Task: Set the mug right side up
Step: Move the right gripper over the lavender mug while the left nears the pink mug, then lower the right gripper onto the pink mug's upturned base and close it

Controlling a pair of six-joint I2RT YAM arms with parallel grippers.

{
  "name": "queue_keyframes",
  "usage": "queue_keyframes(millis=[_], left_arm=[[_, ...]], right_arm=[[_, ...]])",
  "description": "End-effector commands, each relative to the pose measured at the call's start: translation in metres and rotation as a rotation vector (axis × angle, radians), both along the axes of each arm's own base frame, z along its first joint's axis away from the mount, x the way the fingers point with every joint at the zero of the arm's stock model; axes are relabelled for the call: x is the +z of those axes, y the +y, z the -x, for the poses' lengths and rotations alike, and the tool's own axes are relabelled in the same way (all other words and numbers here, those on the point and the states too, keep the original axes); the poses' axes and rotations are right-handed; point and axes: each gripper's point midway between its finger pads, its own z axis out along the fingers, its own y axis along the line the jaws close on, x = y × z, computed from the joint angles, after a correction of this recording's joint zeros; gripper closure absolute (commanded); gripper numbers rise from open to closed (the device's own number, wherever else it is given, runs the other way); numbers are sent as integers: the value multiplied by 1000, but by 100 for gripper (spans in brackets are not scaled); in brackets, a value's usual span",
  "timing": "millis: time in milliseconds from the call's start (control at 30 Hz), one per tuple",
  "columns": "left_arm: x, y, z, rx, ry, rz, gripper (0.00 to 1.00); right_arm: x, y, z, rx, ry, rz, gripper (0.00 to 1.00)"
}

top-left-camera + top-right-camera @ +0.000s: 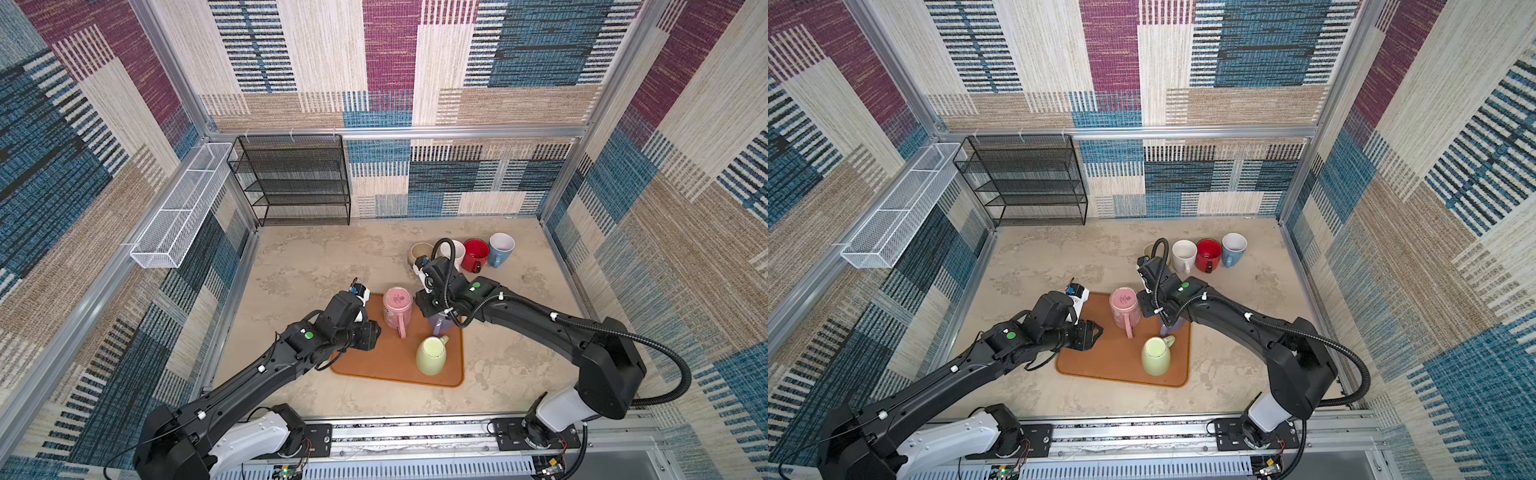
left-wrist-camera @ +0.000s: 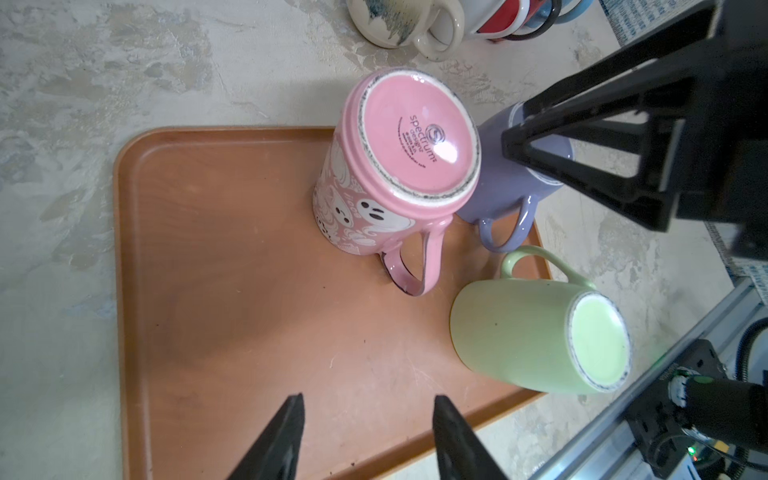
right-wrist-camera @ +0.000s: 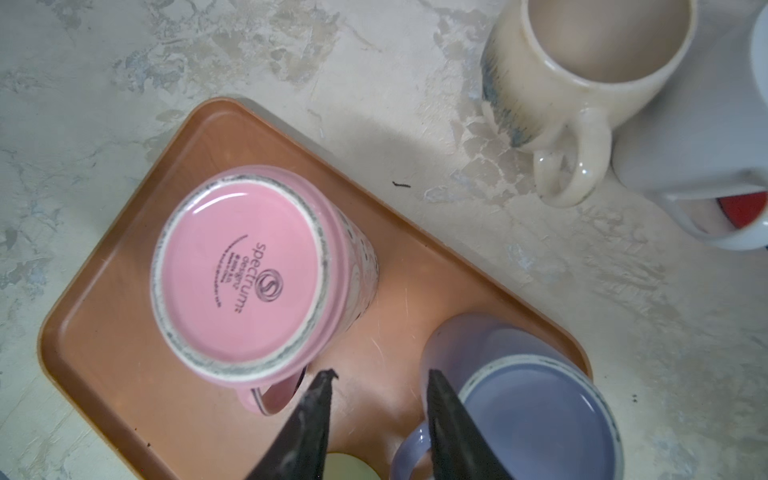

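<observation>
Right claw (image 3: 380,376), two black fingers apart and clamped on nothing, hanging just above a lavender ceramic mug (image 3: 536,407); one finger over the mug's wall next to the handle, the other over bare tray. Left claw (image 2: 365,399) also spread and empty, low over the near part of an orange-brown plastic tray (image 2: 232,291).

Lavender mug, judged to be the one to turn: standing in a corner of the tray, close to the rim, largely hidden under the right arm in a top view (image 1: 440,326). Mouth down on the tray, flat base facing up, long axis vertical. Handle pointing toward a pale green mug (image 2: 519,332), also inverted on the tray.

Likely trouble: very little room beside a pink ghost-patterned mug (image 3: 241,278), base up and just beside the lavender one, so a descending or closing finger could nudge or topple it. Glazed ceramic, smooth and heavy: could slip or swing in a narrow pinch during the flip. Could also catch the tray rim when set down.
</observation>
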Motion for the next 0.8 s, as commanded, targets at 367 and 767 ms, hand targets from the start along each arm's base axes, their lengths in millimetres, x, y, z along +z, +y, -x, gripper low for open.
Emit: queue_keyframes(millis=[367,767], left_arm=[[6,29,2,93,-88,-25,42],[0,37,10,112,-94,-10,42]], right_arm=[[-11,43,33,-13,59,-39,55],[-49,54,26,-26,96,47,54]])
